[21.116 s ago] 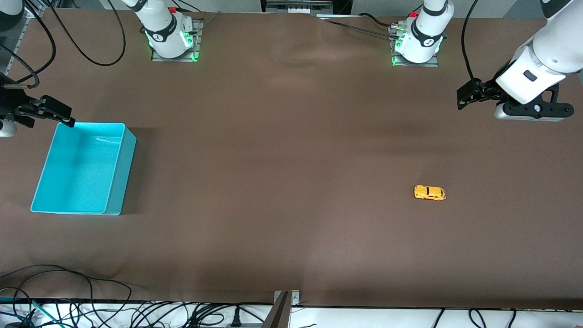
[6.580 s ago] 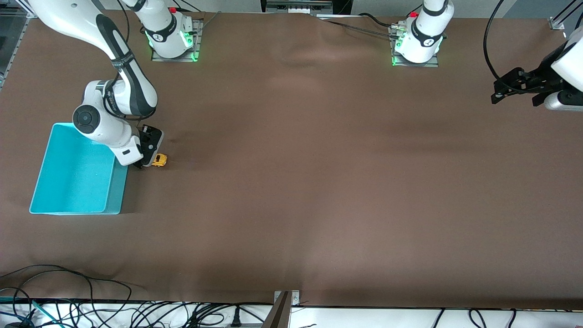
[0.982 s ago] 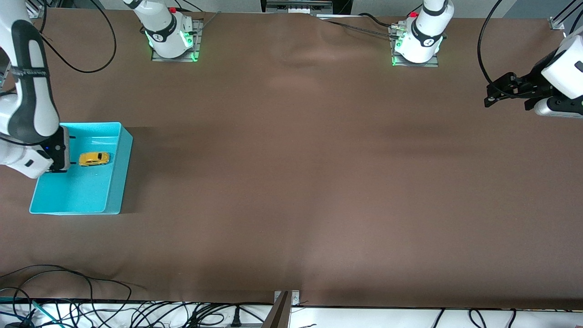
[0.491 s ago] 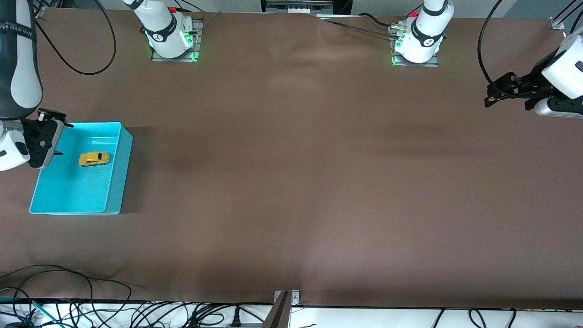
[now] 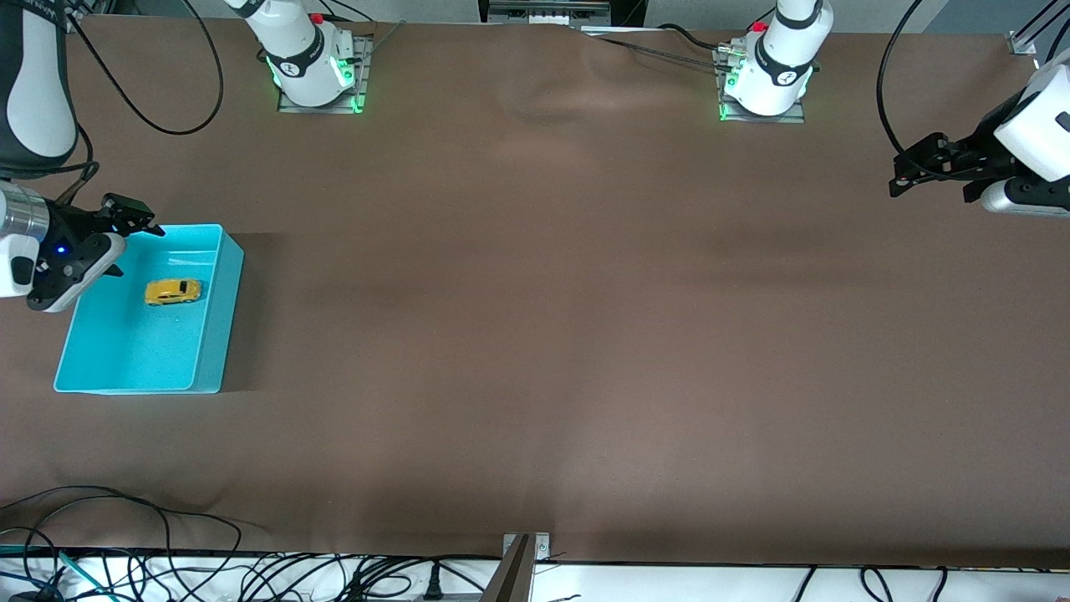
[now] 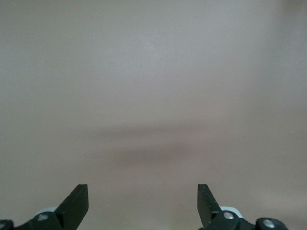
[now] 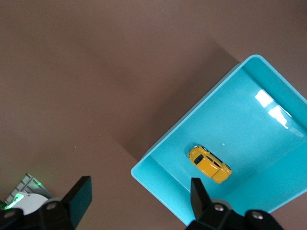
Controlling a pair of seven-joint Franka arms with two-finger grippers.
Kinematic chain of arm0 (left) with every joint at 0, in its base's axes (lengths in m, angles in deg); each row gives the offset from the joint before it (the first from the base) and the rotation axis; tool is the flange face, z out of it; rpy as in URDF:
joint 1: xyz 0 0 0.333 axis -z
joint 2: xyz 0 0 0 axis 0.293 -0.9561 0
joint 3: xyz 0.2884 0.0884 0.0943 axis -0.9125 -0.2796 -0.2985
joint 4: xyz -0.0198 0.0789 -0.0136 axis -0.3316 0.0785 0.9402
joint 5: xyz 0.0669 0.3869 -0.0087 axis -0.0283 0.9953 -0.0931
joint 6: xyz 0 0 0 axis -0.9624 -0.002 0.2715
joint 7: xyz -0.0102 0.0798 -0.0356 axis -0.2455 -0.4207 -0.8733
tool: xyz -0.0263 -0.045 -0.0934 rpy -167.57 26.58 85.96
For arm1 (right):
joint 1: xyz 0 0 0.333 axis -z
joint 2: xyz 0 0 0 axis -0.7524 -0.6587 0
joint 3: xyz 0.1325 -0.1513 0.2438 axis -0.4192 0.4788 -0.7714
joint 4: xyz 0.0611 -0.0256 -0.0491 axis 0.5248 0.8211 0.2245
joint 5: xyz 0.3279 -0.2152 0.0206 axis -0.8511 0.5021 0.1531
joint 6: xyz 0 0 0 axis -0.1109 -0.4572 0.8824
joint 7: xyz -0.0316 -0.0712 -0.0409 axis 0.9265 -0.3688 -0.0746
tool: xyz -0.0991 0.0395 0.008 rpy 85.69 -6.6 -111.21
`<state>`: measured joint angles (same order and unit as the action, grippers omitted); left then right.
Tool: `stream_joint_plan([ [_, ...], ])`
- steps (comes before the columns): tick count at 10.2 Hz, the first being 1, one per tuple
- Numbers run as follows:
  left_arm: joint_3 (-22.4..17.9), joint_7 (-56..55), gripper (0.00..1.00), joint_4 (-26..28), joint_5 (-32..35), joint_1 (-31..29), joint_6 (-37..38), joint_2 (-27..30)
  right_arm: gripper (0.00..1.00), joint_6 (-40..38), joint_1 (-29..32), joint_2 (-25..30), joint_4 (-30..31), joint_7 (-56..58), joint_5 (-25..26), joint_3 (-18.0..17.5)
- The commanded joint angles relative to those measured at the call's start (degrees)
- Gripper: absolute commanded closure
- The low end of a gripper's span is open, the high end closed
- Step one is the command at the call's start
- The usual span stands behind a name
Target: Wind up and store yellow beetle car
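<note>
One yellow beetle car (image 5: 172, 291) in turquoise bin (image 5: 213, 334), right claw (image 5: 134, 219) open above bin's corner, empty, left claw (image 5: 903, 171) open, waiting.

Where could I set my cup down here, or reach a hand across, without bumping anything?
Nearly all the brown table is bare, from the turquoise bin to the left arm's end. It is crowded only at the bin: the yellow beetle car lies inside, the open right claw hangs over its corner. The open left claw waits over the other end.

High front camera over the whole table (image 5: 535, 334); both wrist cameras downward, the right sharing the bin (image 7: 249, 91)
</note>
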<state>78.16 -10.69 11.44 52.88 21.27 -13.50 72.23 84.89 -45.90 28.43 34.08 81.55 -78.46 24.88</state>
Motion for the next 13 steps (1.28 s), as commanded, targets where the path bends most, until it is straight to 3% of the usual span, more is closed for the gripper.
stream_joint_plan([
  [1,-0.10,0.00,0.00,-1.53,-0.56,-0.01,0.54,-0.56,0.08,-2.12,0.44,4.22,0.69,-17.37,-1.17,-2.28],
  [2,-0.10,0.00,0.00,-1.53,-0.56,-0.01,0.62,-0.56,0.06,-3.61,0.36,5.28,0.61,-26.08,-1.08,-3.68],
  [5,-0.10,-0.08,0.00,-1.53,-0.65,-0.01,0.62,-0.56,0.03,-4.50,0.44,8.09,0.87,-30.03,-1.08,-4.13],
  [9,-0.10,0.00,0.00,-1.53,-0.56,-0.01,0.62,-0.56,0.00,-8.81,0.36,11.09,0.69,-45.65,-0.30,-4.48],
  [13,-0.10,0.00,0.00,-1.53,-0.56,-0.01,0.62,-0.47,0.00,-9.95,0.36,14.08,1.13,-55.49,0.67,-8.87],
])
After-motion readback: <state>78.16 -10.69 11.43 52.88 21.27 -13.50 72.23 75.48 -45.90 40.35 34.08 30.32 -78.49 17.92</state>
